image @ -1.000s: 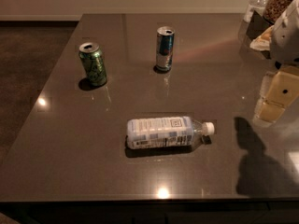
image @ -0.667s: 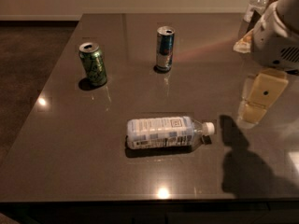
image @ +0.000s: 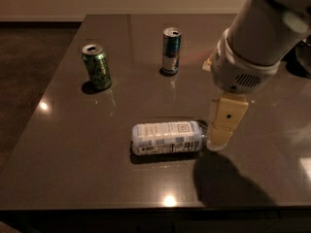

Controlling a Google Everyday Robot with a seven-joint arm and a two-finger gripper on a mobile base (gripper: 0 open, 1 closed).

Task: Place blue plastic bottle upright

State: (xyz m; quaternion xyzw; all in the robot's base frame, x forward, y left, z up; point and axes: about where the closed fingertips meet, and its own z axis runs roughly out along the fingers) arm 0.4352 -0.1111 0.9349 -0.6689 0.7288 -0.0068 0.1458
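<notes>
Here the hand (image: 217, 139) hangs low at the narrow end of the blue plastic bottle (image: 166, 138); it is open. The bottle lies on its side on the table (image: 97, 144), its long axis running straight away from the hand.

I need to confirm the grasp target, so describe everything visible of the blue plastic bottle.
The blue plastic bottle looks like clear plastic wrapped in a pale blue-and-white printed label. It lies on its side near the front middle of the dark table, base toward the picture's left, neck toward its right. The pincer hangs at the neck end, hiding the cap; contact cannot be told.
</notes>
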